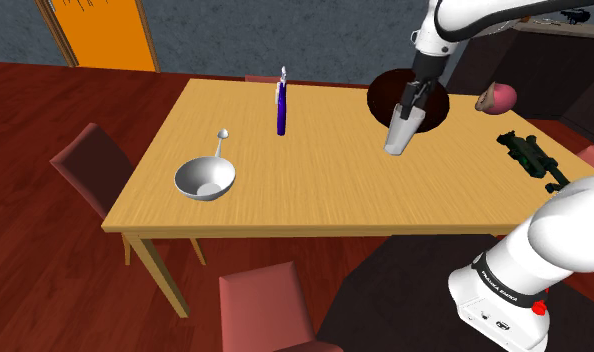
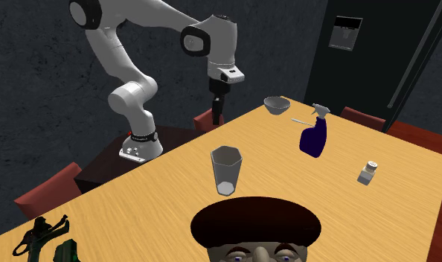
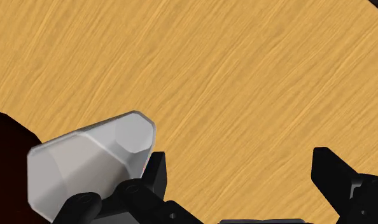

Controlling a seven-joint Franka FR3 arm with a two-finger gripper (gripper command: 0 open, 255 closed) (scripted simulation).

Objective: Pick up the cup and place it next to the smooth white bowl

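Well apart from the cup [image 2: 227, 170], the white bowl [image 1: 205, 180] sat empty on the table [image 1: 315, 190], so I judged no part of the task done. My gripper [image 3: 240, 170] hovered open near the cup, clasping nothing; the cup stood outside my fingers, upright and empty as far as I could see. Grasping, carrying and placing were all left.

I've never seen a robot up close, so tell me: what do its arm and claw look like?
The arm is glossy white, built of rounded tube-like segments with dark joints. White lettering on a black band rings its base, beside a small red spot. The gripper is all black, with two blocky fingers.
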